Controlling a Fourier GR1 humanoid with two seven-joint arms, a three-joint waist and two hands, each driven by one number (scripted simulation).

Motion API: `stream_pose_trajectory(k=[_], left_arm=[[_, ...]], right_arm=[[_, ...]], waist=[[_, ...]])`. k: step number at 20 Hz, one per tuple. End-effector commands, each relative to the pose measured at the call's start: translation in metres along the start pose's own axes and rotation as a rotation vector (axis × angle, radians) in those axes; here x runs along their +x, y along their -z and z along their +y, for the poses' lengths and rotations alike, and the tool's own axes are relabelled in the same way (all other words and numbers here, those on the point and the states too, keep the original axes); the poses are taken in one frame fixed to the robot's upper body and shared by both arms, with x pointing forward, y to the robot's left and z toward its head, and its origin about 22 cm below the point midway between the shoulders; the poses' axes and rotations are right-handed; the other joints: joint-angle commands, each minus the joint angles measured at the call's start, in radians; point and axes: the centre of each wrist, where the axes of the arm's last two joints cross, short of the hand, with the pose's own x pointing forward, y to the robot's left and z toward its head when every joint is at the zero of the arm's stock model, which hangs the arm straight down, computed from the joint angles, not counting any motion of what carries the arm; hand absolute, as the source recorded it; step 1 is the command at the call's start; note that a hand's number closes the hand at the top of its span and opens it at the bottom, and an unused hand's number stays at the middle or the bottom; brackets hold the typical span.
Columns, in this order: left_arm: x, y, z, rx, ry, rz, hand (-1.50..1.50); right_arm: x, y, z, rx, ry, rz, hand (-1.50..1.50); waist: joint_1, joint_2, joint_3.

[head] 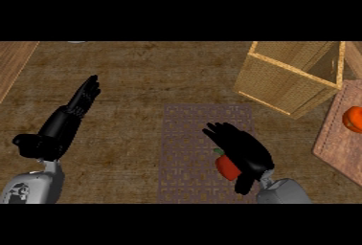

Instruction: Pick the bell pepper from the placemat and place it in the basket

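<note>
A red bell pepper (pixel 225 166) with a green stem lies on the brown patterned placemat (pixel 191 143), on its right half. My right hand (pixel 244 150) hovers right over it. The fingers stretch toward the upper left, the thumb hangs below, and the pepper shows at the palm's left edge, partly hidden. The hand is open, its fingers not curled round the pepper. The tall wicker basket (pixel 283 76) stands at the upper right, beyond the placemat. My left hand (pixel 60 127) rests open at the left, fingers pointing up, holding nothing.
A wooden board (pixel 339 143) lies at the right edge with an orange object (pixel 353 119) on it. A lighter wooden strip (pixel 13 62) runs along the upper left corner. The brown counter (pixel 141 76) lies between the hands and the basket.
</note>
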Motion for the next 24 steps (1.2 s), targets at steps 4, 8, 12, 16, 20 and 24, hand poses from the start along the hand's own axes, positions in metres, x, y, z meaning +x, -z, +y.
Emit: stream_pose_trajectory(k=[4, 8, 12, 16, 20, 24], left_arm=[[-0.01, 0.0, -0.011, 0.006, 0.002, -0.003, 0.0], [0.003, -0.005, -0.005, 0.029, 0.018, -0.027, 0.0], [0.007, 0.022, 0.003, 0.007, 0.007, 0.004, 0.0], [0.004, -0.016, -0.005, 0.002, -0.007, -0.004, 0.0], [-0.006, -0.005, -0.001, 0.011, -0.004, -0.003, 0.0], [0.007, 0.005, 0.01, 0.003, 0.015, -0.016, 0.0]], right_arm=[[-0.021, 0.01, 0.002, 0.073, 0.003, -0.008, -1.5], [-0.006, -0.003, 0.049, 0.157, -0.076, -0.035, 1.5], [-0.01, 0.016, 0.031, 0.121, -0.074, -0.046, 1.5], [-0.003, 0.005, 0.015, 0.124, -0.175, -0.1, 1.5], [-0.014, -0.001, 0.04, 0.053, -0.209, -0.137, 1.5], [0.03, 0.017, 0.022, -0.073, -0.068, 0.186, 1.5]], waist=[[0.0, 0.0, 0.0], [0.001, -0.001, 0.0], [-0.002, 0.001, 0.0], [0.004, -0.001, 0.0], [-0.001, 0.0, 0.0], [-0.009, 0.001, 0.0]])
